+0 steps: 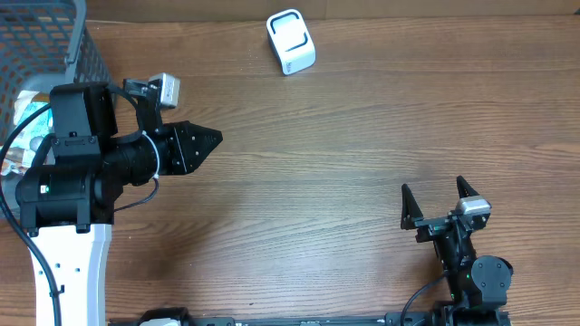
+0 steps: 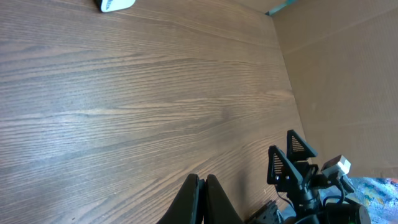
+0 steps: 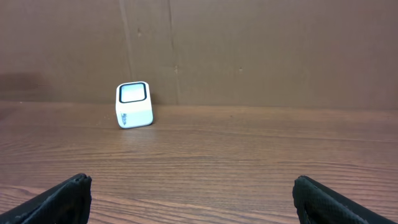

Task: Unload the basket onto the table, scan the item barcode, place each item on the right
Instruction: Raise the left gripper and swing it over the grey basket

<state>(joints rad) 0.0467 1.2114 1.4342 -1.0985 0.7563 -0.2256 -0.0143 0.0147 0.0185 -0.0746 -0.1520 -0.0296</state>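
The left gripper (image 1: pixel 210 140), raised on its arm above the left side of the table (image 1: pixel 317 181), is the nearest thing. Its fingers are pressed together to a point with nothing between them, and it points right, away from the basket (image 1: pixel 45 36). The left wrist view confirms this, showing two closed fingers over bare wood.

The grey wire basket stands at the far left corner, and the left arm covers much of it. Pale, bluish-white packets (image 1: pixel 20 122) lie inside. The item to scan is presumably one of them, though I cannot tell which, and no barcode shows.

The white scanner (image 1: pixel 291 42) stands alone near the far edge, well apart from both arms. Its pale, dark-rimmed window faces roughly the near side. At the near right the right gripper (image 1: pixel 433 186) has its jaws spread wide and holds nothing.

The risks, as I judge them:
- **Entering the basket:** the closed left gripper must turn back and open before it goes in, or it will only push the packets about.
- **The basket wall:** the wire could catch a finger, or the whole basket could shift.
- **The packets:** they look soft, so one may crumple, slip, or come up with a second packet.
- **The barcode:** it could end up facing away from the window or under a finger, giving no read.
- **The scanner:** it looks light, and a careless approach could knock it over.
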